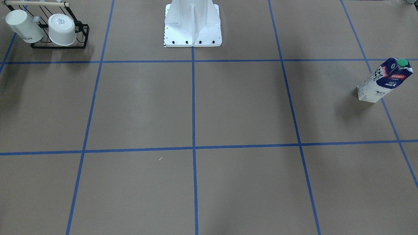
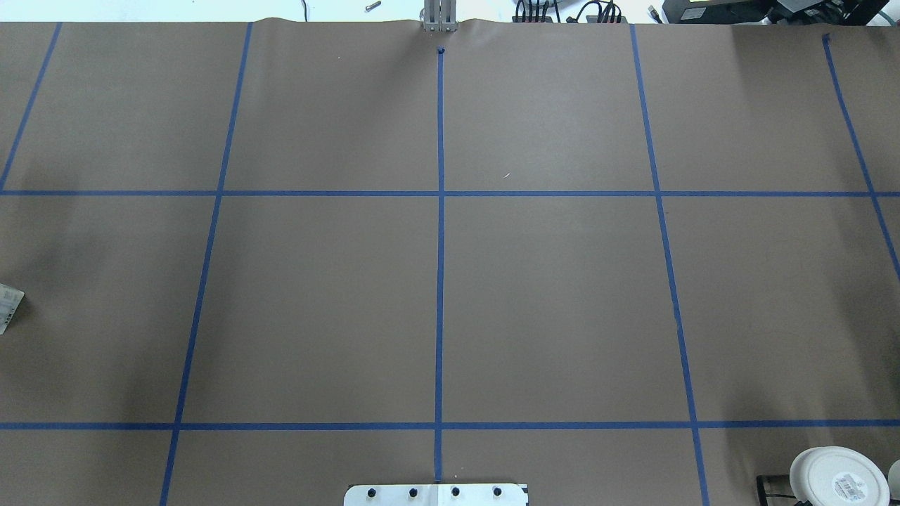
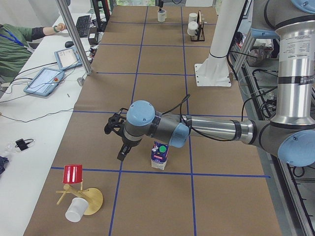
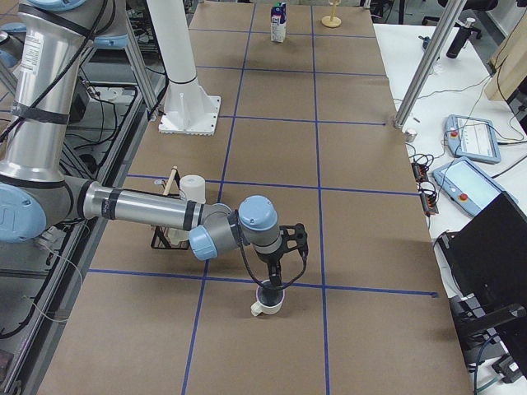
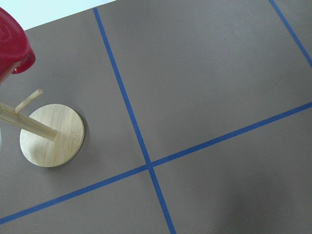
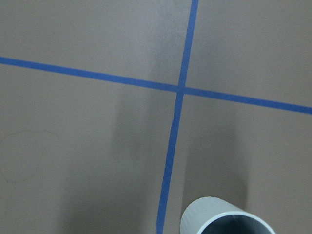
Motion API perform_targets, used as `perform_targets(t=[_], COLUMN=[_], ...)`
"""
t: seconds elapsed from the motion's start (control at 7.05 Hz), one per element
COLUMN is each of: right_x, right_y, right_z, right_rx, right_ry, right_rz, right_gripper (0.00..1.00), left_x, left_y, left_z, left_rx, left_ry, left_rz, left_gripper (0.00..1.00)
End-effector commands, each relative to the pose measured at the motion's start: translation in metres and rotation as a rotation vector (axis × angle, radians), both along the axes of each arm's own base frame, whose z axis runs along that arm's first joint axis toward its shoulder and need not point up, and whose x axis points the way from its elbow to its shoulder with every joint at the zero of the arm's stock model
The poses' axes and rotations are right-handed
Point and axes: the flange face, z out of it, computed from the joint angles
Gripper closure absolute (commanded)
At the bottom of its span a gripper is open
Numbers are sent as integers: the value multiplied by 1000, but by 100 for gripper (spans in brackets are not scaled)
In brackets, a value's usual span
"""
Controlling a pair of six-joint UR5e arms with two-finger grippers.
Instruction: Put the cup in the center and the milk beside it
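Observation:
The cup [image 4: 267, 304], a small white mug with a dark grey inside, stands on the brown surface near a blue tape line; its rim shows in the right wrist view [image 6: 222, 219]. My right gripper [image 4: 277, 281] hangs just above it; I cannot tell whether it is open or shut. The milk [image 1: 385, 80], a navy and white carton with a green cap, stands upright at the table's end [image 3: 159, 156]. My left gripper [image 3: 122, 152] is beside it, apart from it; I cannot tell its state. The center [image 2: 439, 309] is bare.
A black wire rack [image 1: 60, 44] holds two other white cups [image 1: 62, 29]. A wooden stand [image 5: 51, 141] carries a red cup [image 3: 74, 174] and a white cup [image 3: 75, 210] near the milk. The robot's white base [image 1: 192, 24] stands at mid-table. An operator [image 3: 17, 49] sits alongside.

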Motion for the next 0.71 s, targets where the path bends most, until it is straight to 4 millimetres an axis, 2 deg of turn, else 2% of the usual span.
perform_targets(t=[0.0, 0.14, 0.28, 0.43, 0.57], right_x=[-20, -23, -28, -33, -34], right_y=[7, 10, 12, 13, 10], right_z=[14, 31, 38, 41, 38], right_rx=[-5, -25, -30, -31, -17], right_ry=[78, 110, 129, 140, 142], right_rz=[-8, -20, -33, -45, -45], right_gripper=[20, 54, 91, 100, 100], left_x=[0, 0, 0, 0, 0], left_y=[0, 0, 0, 0, 0], left_z=[-1, -2, -2, -2, 0], left_rx=[2, 4, 4, 4, 2], left_ry=[0, 1, 1, 0, -1], left_rz=[0, 1, 1, 0, 1], left_gripper=[2, 2, 2, 2, 2])
